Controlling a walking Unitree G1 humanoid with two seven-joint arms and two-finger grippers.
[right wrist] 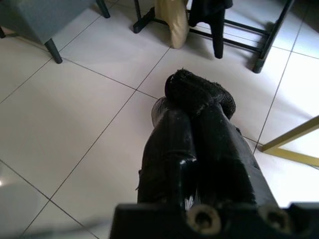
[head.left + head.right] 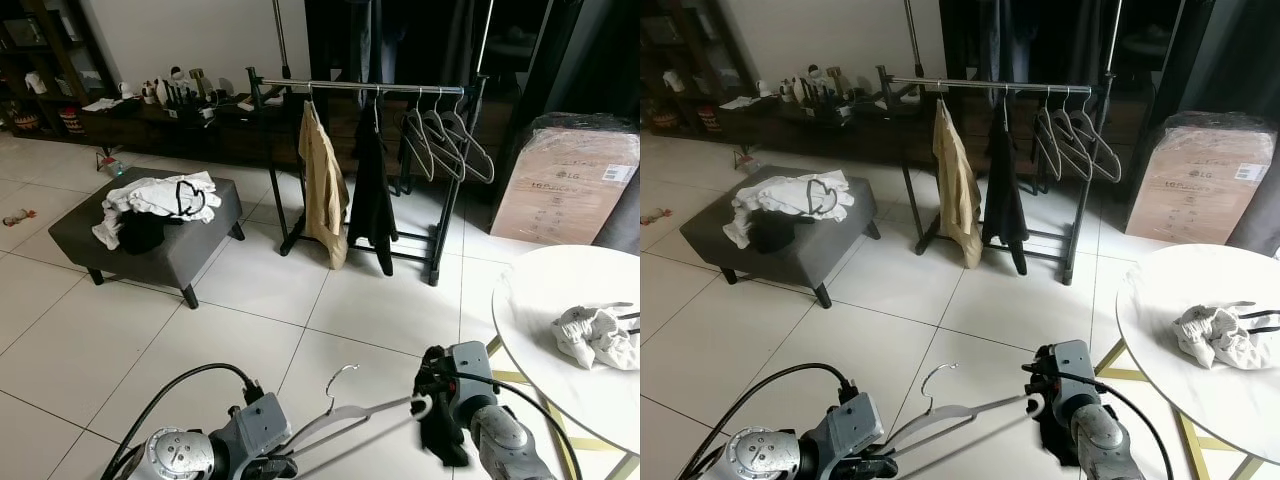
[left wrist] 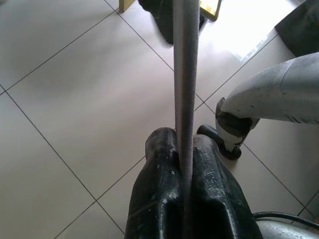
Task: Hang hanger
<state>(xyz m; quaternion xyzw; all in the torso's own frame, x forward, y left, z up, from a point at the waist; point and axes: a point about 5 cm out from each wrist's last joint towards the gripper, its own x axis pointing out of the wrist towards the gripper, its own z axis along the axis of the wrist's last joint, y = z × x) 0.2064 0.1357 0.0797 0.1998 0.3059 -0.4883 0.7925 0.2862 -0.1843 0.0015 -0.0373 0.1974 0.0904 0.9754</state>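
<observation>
clamping the grey hanger (image 3: 185, 74), the left tool (image 3: 185, 149) is closed; right tool (image 1: 197, 99) pinches dark cloth (image 1: 199, 92).

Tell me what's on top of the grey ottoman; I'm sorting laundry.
On the grey ottoman lies a heap of white clothes over a black garment. Anything beneath the heap is hidden.

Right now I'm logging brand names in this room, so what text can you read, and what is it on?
"LG": printed on the side of the cardboard box right of the clothes rack.
White label on that box: too small to read.
No other readable text.
</observation>
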